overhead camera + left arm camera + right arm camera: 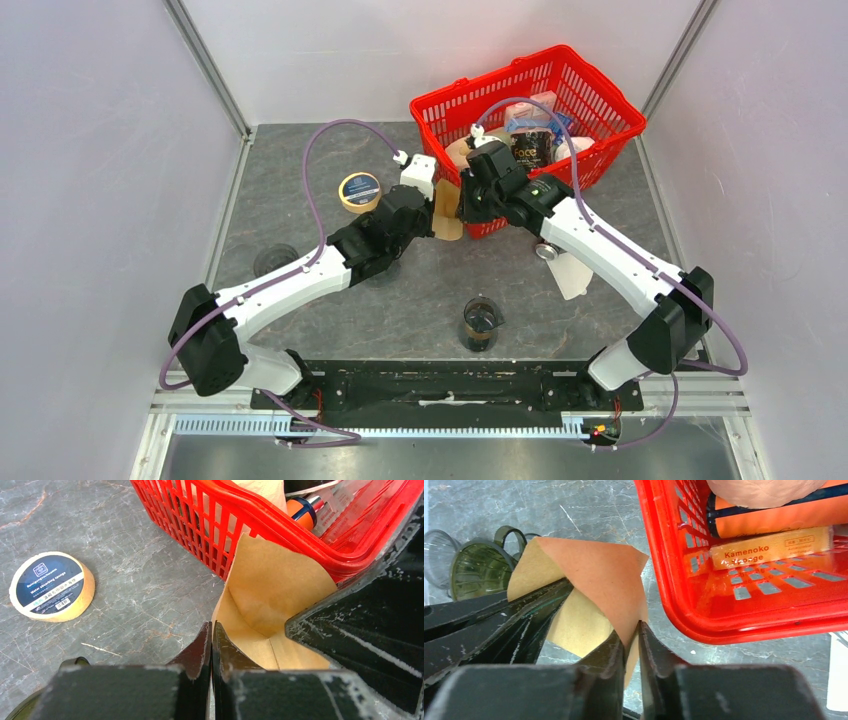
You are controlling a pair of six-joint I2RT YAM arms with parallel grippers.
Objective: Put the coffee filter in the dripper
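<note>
A brown paper coffee filter (448, 214) hangs above the table just in front of the red basket, held by my left gripper. My left gripper (428, 208) is shut on its left edge; in the left wrist view the filter (272, 580) opens like a cone beside the closed fingers (197, 647). My right gripper (464, 203) is opening around the opposite flap (596, 575), which is still between the fingertips (614, 647). The dark green glass dripper (476, 569) stands on the table below and to the left, mostly under my left arm in the top view.
The red basket (600, 140) with packets and bottles stands close behind the filter. A round yellow sponge tin (360, 190) lies left of it. There is a clear glass vessel (273, 258) at left, a beaker of dark liquid (480, 324) near front, and a white paper (570, 275) under my right arm.
</note>
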